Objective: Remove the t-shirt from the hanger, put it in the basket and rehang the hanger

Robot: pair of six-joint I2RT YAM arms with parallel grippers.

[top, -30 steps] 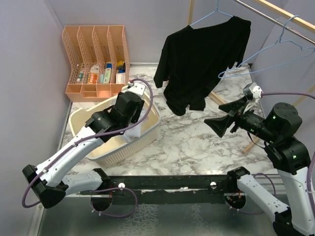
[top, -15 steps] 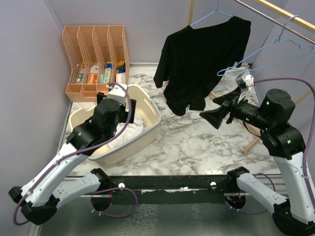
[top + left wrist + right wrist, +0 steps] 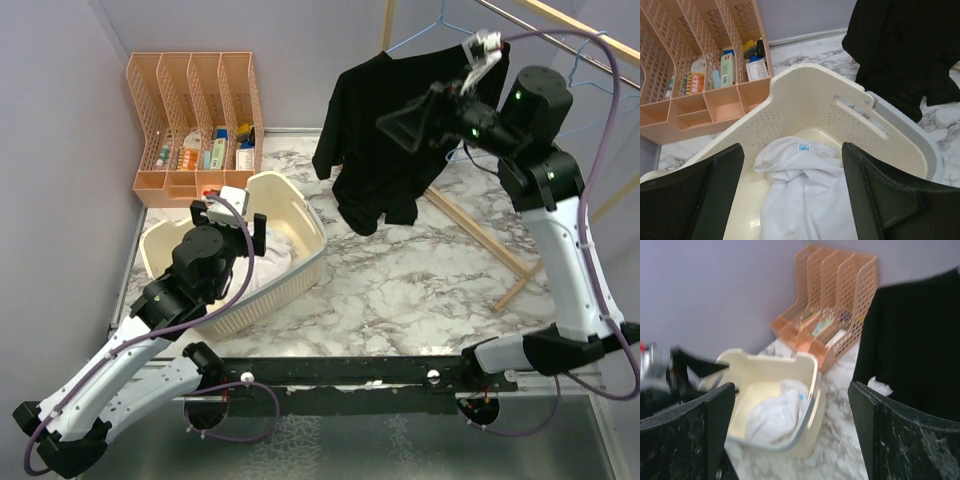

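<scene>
A black t-shirt [image 3: 400,130] hangs on a light blue hanger [image 3: 437,22] from the rail at the back. It also shows in the left wrist view [image 3: 905,45] and the right wrist view [image 3: 915,340]. My right gripper [image 3: 400,122] is raised high, just in front of the shirt's upper chest, open and empty [image 3: 790,430]. My left gripper [image 3: 228,218] is open and empty above the cream laundry basket [image 3: 300,262], far to the left of the shirt; its view [image 3: 792,200] looks down into the basket.
A white garment [image 3: 800,195] lies in the basket [image 3: 810,95]. An orange desk organizer [image 3: 195,120] with small items stands at the back left. A second empty blue hanger [image 3: 585,55] hangs on the wooden rack [image 3: 480,232] at the right.
My right arm has swung up and to the left, from low by the rack to the front of the shirt's chest. My left arm has risen a little over the basket.
</scene>
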